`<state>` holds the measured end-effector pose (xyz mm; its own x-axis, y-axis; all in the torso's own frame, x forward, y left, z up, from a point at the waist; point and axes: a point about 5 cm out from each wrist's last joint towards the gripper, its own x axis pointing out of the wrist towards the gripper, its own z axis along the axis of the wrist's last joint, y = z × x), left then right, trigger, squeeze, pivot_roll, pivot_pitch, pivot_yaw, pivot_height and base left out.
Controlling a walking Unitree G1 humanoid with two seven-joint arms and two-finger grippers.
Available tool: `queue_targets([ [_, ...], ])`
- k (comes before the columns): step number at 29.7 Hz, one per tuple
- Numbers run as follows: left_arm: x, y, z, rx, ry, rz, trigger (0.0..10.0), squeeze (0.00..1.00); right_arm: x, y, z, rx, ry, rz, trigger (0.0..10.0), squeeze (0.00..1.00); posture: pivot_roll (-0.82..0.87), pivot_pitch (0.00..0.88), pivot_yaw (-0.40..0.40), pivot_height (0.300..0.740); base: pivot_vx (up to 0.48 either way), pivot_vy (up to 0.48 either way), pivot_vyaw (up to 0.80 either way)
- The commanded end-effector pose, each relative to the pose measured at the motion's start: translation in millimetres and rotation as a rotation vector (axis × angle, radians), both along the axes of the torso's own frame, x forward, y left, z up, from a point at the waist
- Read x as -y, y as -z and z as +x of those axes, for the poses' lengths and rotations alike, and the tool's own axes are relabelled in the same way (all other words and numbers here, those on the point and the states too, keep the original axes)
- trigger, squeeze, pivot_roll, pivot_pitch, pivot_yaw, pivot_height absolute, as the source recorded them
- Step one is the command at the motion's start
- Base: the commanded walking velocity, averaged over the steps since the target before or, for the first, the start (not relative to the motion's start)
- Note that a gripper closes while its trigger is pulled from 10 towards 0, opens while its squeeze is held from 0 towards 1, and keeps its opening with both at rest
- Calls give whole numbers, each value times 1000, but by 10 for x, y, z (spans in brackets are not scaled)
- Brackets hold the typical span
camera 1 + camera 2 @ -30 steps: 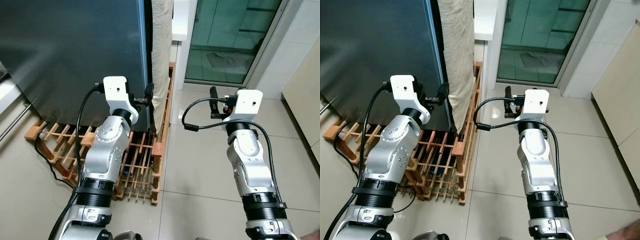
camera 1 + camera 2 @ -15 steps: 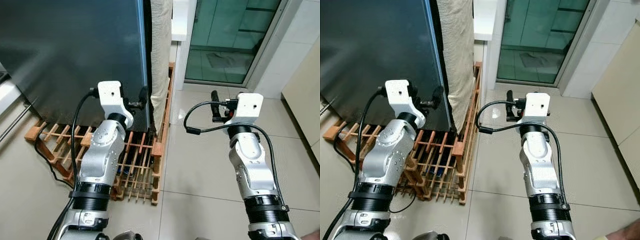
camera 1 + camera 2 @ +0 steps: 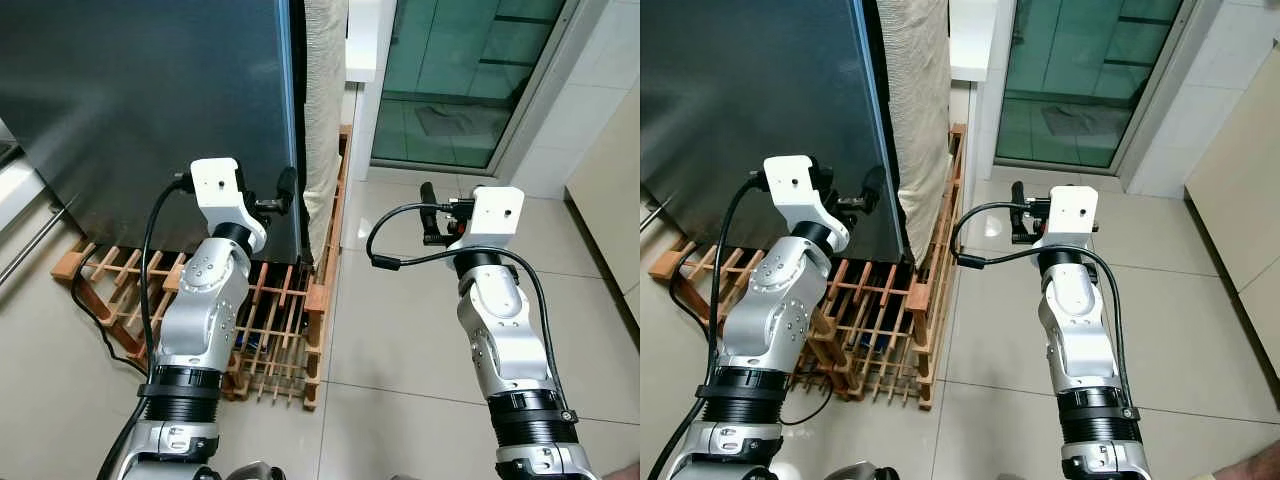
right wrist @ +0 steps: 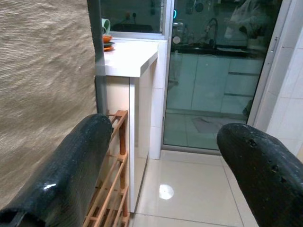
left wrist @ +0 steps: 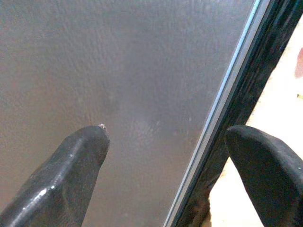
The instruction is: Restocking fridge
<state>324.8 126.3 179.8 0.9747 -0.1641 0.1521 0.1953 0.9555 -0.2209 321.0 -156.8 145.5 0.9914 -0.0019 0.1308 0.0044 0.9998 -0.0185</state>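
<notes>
Dark grey fridge door (image 3: 150, 90) with a pale blue edge; beige woven cloth (image 3: 322, 90) beside it; reddish-brown wooden rack (image 3: 280, 330); cream floor tiles (image 3: 400, 330).

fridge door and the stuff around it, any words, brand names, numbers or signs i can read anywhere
None can be read.
The dark fridge door is plain, with no brand or label showing.
The wooden rack and the woven cloth beside the fridge bear no text.
The white housings above the left gripper and right gripper carry no legible marking.
Things on the white counter are too small and blurred to tell.
</notes>
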Motion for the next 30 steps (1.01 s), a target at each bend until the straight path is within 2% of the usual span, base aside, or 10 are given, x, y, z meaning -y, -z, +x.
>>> queue_targets([
  [1, 10, -165, -95, 74, 29, -2, 10000, 0, 60, -19, -31, 3, 11, -14, 10000, 0, -119, 0, 29, 740, 0, 0, 0],
  [8, 107, -165, -173, 63, 93, 20, 10000, 0, 95, 12, -46, -9, 19, -19, 10000, 0, -116, 0, 21, 740, 0, 0, 0],
  [11, 103, -80, -136, 18, 49, 32, 10000, 0, 76, 11, -34, -13, 10, -21, 10000, 0, -112, 0, 12, 740, 0, 0, 0],
  [15, 66, -46, -130, 12, 21, 46, 10000, 0, 59, 1, -21, -14, 1, -24, 10000, 0, -110, 0, 5, 740, 0, 0, 0],
  [18, 20, -42, -127, 3, -9, 31, 10000, 0, 59, 5, -17, -16, -4, -27, 10000, 0, -110, 0, 3, 740, 0, -480, 0],
  [24, 28, -46, -106, -8, -18, 27, 10000, 0, 51, -8, -9, -13, -5, -26, 10000, 0, -113, 0, 7, 740, 0, -454, 0],
  [30, 60, -63, -54, -14, -18, 17, 10000, 0, 36, 0, -19, -14, -5, -23, 10000, 0, -115, 0, 15, 740, 0, 0, 0],
])
